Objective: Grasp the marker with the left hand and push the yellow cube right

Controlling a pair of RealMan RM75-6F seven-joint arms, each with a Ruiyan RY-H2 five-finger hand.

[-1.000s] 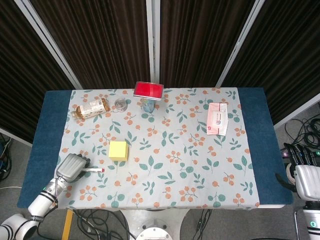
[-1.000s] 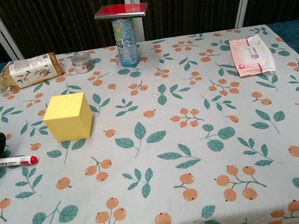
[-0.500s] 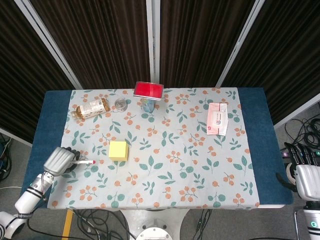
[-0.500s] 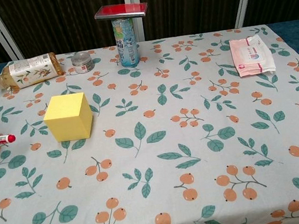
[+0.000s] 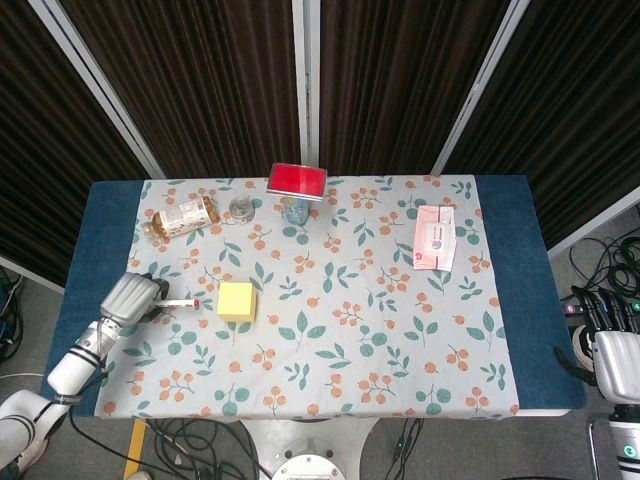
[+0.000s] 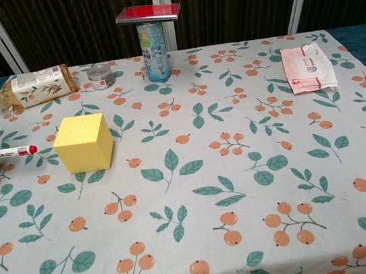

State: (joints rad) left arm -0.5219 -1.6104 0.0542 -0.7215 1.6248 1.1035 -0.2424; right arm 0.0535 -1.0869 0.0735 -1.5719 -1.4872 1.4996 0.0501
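Left hand (image 5: 130, 297): you're gripping the white red-capped marker (image 6: 3, 154) — tip just left of the yellow foam cube (image 6: 85, 143).
Right hand (image 5: 617, 362): grip unclear — off the counter.

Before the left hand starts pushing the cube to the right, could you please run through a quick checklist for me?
1. Marker held by the left hand: ok.
2. Red tip points toward the yellow cube: ok.
3. Tip touching the cube: not ok, a gap shows in both views.
4. Tablecloth to the right of the cube is free of objects: ok.
5. Right hand off the table, out of the path: ok.
6. Marker height matched to the cube's side: ok.
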